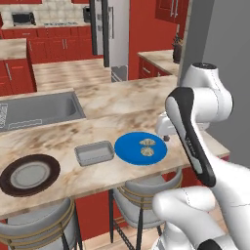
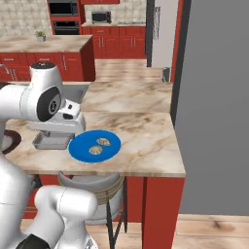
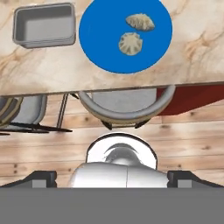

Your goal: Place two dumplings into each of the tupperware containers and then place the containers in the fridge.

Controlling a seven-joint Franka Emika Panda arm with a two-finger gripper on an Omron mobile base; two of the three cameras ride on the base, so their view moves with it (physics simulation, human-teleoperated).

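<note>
The marble-patterned bench [image 1: 97,129] carries a flat round blue plate [image 1: 128,150], and on it lie the two dumplings [image 1: 147,142], pale tan crinkled lumps set close together. Just beside the plate sits a tupperware container [image 1: 93,153], a shallow translucent grey rectangle with a rounded rim, bare inside. Further along rests a round dark-brown plate [image 1: 29,174] with a grey centre. The tall grey metallic fridge [image 1: 111,34] stands well apart across the kitchen. The tool [image 3: 112,178] hangs above the bench edge with its jaws spread wide, gripping nothing.
</note>
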